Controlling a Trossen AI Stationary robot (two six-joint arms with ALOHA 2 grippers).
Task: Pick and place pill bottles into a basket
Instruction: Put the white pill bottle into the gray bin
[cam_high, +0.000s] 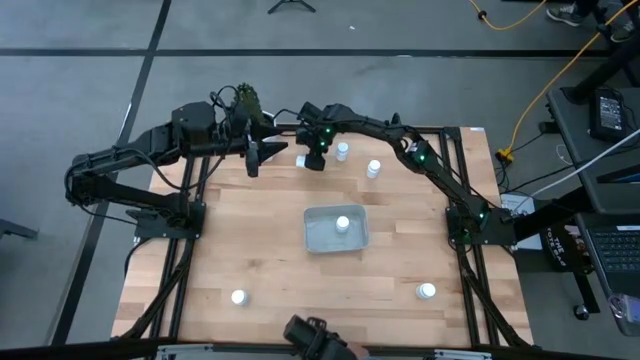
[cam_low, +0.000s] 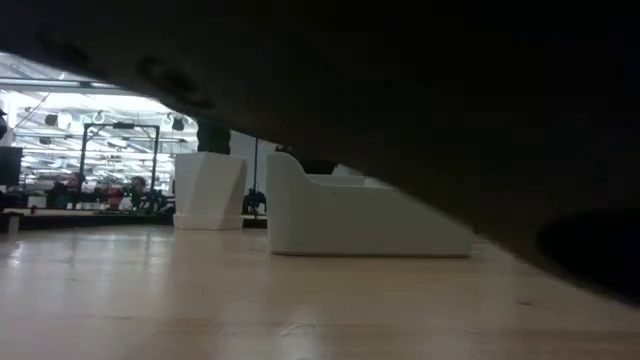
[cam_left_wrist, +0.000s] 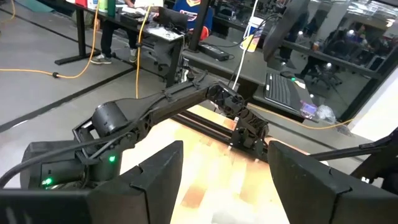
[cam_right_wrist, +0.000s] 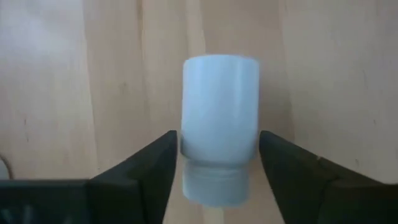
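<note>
Right end effector (cam_right_wrist: 217, 163) astride white capped bottle (cam_right_wrist: 220, 134)

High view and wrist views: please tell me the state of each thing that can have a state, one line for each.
basket: holds one bottle.
far bottles: on the table, outside the basket.
near bottles: on the table, outside the basket.
sixth bottle: at the right gripper, grip unclear.
left gripper: open, empty.
cactus pot: upright.
</note>
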